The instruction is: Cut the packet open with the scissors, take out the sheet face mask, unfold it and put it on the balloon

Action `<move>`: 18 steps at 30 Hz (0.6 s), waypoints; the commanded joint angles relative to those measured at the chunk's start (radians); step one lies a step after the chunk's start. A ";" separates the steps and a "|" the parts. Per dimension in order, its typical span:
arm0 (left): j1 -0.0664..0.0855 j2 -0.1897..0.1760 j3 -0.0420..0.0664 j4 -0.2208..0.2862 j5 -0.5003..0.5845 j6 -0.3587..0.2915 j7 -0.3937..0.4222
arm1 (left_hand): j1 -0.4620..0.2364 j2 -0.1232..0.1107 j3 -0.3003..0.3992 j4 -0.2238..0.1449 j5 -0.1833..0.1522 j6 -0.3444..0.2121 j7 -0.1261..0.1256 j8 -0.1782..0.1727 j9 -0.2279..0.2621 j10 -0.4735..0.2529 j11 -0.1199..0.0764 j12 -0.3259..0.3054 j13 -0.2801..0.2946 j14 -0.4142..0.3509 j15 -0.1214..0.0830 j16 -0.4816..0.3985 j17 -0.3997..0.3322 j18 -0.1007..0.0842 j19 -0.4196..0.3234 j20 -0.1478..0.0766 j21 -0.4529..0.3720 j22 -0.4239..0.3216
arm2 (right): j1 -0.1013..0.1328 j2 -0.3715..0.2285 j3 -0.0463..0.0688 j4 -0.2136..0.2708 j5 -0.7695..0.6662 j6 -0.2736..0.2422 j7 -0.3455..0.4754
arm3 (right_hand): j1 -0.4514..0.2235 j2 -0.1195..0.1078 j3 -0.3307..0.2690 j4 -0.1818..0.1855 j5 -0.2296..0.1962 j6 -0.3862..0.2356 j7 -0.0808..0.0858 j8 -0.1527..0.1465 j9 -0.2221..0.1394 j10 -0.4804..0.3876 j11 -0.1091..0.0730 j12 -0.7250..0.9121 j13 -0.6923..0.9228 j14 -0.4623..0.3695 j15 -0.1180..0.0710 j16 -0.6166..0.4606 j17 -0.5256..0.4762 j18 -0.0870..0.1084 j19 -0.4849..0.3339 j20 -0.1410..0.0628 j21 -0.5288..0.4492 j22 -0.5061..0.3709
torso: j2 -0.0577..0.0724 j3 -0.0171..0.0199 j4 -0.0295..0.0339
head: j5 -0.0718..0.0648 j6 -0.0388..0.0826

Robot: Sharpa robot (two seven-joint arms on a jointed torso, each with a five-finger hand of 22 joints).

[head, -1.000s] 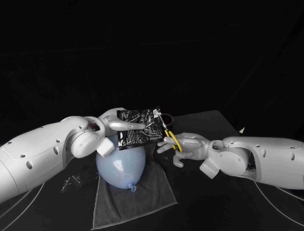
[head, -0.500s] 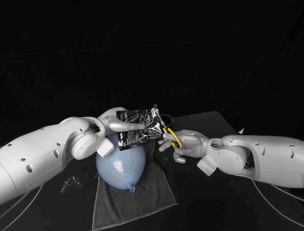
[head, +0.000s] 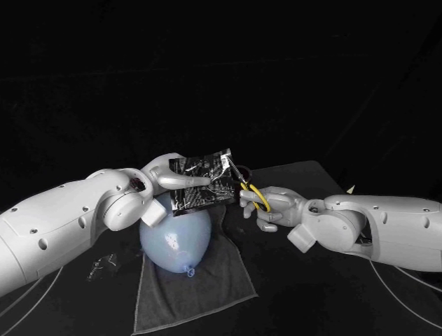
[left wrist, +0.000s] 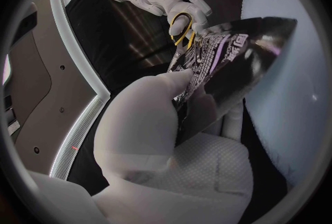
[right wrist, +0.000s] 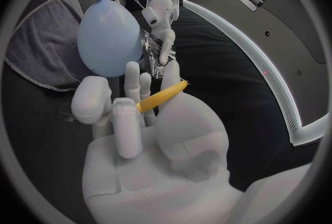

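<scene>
My left hand (head: pixel 166 176) holds the shiny black-and-silver packet (head: pixel 202 180) upright above the balloon, pinching its left side. The same packet (left wrist: pixel 224 61) spreads beyond the left hand (left wrist: pixel 155 130) in the left wrist view. My right hand (head: pixel 271 208) grips the yellow-handled scissors (head: pixel 251 193), whose blades reach up to the packet's right edge. Those yellow handles (right wrist: pixel 162 96) lie across the right hand (right wrist: pixel 145 141) in the right wrist view. The pale blue balloon (head: pixel 177 236) lies on a grey towel (head: pixel 206 283) under the left hand.
The towel lies on the black table and runs toward its front edge. A small shiny scrap (head: pixel 104 265) sits on the table left of the towel. The table behind the right hand is bare.
My right hand has risen slightly and the scissors have moved up along the packet's right edge. The packet's upper right corner has lifted a little. The balloon has not moved.
</scene>
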 commanded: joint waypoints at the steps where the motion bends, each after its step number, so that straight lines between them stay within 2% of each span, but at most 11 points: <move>1: -0.001 0.000 -0.001 0.000 -0.001 -0.007 0.010 | -0.001 0.009 0.001 -0.008 0.003 0.008 -0.002 0.007 0.021 0.008 -0.001 0.001 0.000 0.004 -0.001 -0.005 0.001 0.014 0.001 -0.002 0.005 0.000 | 0.003 -0.003 0.003 -0.002 0.008 -0.011 0.017 | -0.001 0.007 -0.029 -0.008 -0.004 0.001 -0.010 0.006 0.006 0.082 -0.093 0.009 0.010 0.067 -0.008 -0.003 0.074 -0.009 0.003 -0.003 0.004 0.004 | 0.000 0.0006 -0.0001 | 0.001 0.005; 3: -0.001 -0.001 -0.001 0.000 0.001 -0.006 0.009 | -0.001 0.009 0.001 -0.008 0.003 0.008 -0.002 0.007 0.021 0.008 -0.001 0.001 0.000 0.004 -0.001 -0.005 0.001 0.014 0.001 -0.002 0.005 0.000 | 0.003 -0.003 0.003 -0.001 0.007 -0.010 0.020 | -0.004 0.002 -0.030 -0.010 -0.004 -0.011 -0.007 0.004 0.008 0.066 -0.091 0.007 0.017 0.066 -0.007 -0.005 0.070 -0.009 0.002 -0.004 0.003 0.003 | 0.000 0.0006 0.0001 | 0.000 0.006; 4: -0.001 -0.001 -0.001 0.000 0.001 -0.005 0.009 | -0.001 0.009 0.001 -0.008 0.003 0.008 -0.002 0.007 0.021 0.008 -0.001 0.001 0.000 0.004 -0.001 -0.005 0.001 0.014 0.001 -0.002 0.005 0.000 | 0.003 -0.003 0.003 -0.001 0.006 -0.008 0.024 | -0.011 -0.001 -0.028 -0.010 -0.004 -0.038 0.004 -0.016 0.002 0.022 -0.080 -0.021 0.010 0.066 0.000 -0.006 0.068 -0.009 -0.002 0.000 -0.002 0.000 | 0.000 0.0008 0.0001 | 0.000 0.006; 6: -0.001 -0.001 -0.001 0.000 0.002 -0.003 0.008 | -0.001 0.009 0.001 -0.008 0.003 0.008 -0.002 0.007 0.021 0.008 -0.001 0.001 0.000 0.004 -0.001 -0.005 0.001 0.014 0.001 -0.002 0.005 0.000 | 0.003 -0.003 0.003 0.000 0.005 -0.005 0.028 | -0.018 -0.007 -0.023 -0.014 -0.004 -0.094 0.037 -0.074 -0.024 -0.069 -0.046 -0.098 -0.025 0.064 0.026 -0.009 0.059 -0.010 -0.012 0.016 -0.014 -0.008 | 0.000 0.0011 0.0000 | -0.001 0.008; 7: -0.001 -0.002 -0.001 0.000 0.002 -0.001 0.008 | -0.001 0.009 0.001 -0.008 0.003 0.008 -0.002 0.007 0.021 0.008 -0.001 0.001 0.000 0.004 -0.001 -0.005 0.001 0.014 0.001 -0.002 0.005 0.000 | 0.003 -0.002 0.003 0.001 0.004 -0.002 0.032 | -0.018 -0.010 -0.023 -0.020 -0.004 -0.142 0.071 -0.134 -0.058 -0.135 -0.012 -0.162 -0.062 0.062 0.055 -0.010 0.054 -0.013 -0.018 0.037 -0.017 -0.010 | 0.000 0.0014 -0.0001 | -0.001 0.008; 9: -0.001 -0.002 -0.001 0.000 0.002 0.001 0.007 | -0.001 0.009 0.001 -0.008 0.003 0.008 -0.002 0.007 0.021 0.008 -0.001 0.001 0.000 0.004 -0.001 -0.005 0.001 0.014 0.001 -0.002 0.005 0.000 | 0.003 -0.001 0.003 0.004 0.001 -0.001 0.036 | -0.017 -0.016 -0.027 -0.027 -0.005 -0.166 0.096 -0.177 -0.086 -0.169 0.008 -0.203 -0.092 0.060 0.076 -0.010 0.050 -0.012 -0.025 0.052 -0.025 -0.016 | 0.000 0.0018 0.0001 | 0.000 0.009; 10: -0.001 -0.002 -0.001 0.001 0.003 0.004 0.006 | -0.001 0.009 0.001 -0.008 0.003 0.008 -0.002 0.007 0.021 0.008 -0.001 0.001 0.000 0.004 -0.001 -0.005 0.001 0.014 0.001 -0.002 0.005 0.000 | 0.003 0.000 0.003 0.006 -0.002 -0.001 0.038 | -0.017 -0.019 -0.028 -0.032 -0.004 -0.187 0.112 -0.216 -0.111 -0.193 0.025 -0.233 -0.117 0.057 0.089 -0.012 0.041 -0.009 -0.036 0.066 -0.038 -0.025 | 0.000 0.0020 0.0000 | 0.000 0.010; 11: -0.001 -0.002 -0.001 0.001 0.003 0.006 0.005 | -0.001 0.009 0.001 -0.008 0.003 0.008 -0.002 0.007 0.021 0.008 -0.001 0.001 0.000 0.004 -0.001 -0.005 0.001 0.014 0.001 -0.002 0.005 0.000 | 0.003 0.002 0.003 0.007 -0.004 -0.001 0.040 | -0.020 -0.023 -0.028 -0.036 -0.003 -0.227 0.118 -0.262 -0.138 -0.225 0.036 -0.263 -0.142 0.051 0.098 -0.016 0.025 -0.001 -0.055 0.079 -0.064 -0.045 | 0.000 0.0019 -0.0001 | 0.000 0.010; 15: -0.001 -0.002 -0.001 0.003 0.003 0.010 0.004 | -0.001 0.009 0.001 -0.008 0.003 0.008 -0.002 0.007 0.021 0.008 -0.001 0.001 0.000 0.004 -0.001 -0.005 0.001 0.014 0.001 -0.002 0.005 0.000 | 0.003 0.006 0.003 0.011 -0.008 -0.004 0.045 | -0.024 -0.026 -0.028 -0.043 -0.005 -0.265 0.124 -0.310 -0.172 -0.263 0.042 -0.300 -0.181 0.043 0.106 -0.022 0.003 0.015 -0.085 0.095 -0.105 -0.077 | 0.000 0.0016 -0.0004 | 0.001 0.011; 18: -0.001 -0.001 -0.001 0.003 0.003 0.013 0.003 | -0.001 0.009 0.001 -0.008 0.003 0.008 -0.002 0.007 0.021 0.008 -0.001 0.001 0.000 0.004 -0.001 -0.005 0.001 0.014 0.001 -0.002 0.005 0.000 | 0.003 0.009 0.003 0.012 -0.010 -0.007 0.047 | -0.028 -0.028 -0.029 -0.046 -0.004 -0.276 0.128 -0.327 -0.188 -0.278 0.046 -0.314 -0.202 0.041 0.110 -0.022 -0.001 0.021 -0.099 0.101 -0.127 -0.095 | 0.000 0.0017 -0.0001 | 0.001 0.012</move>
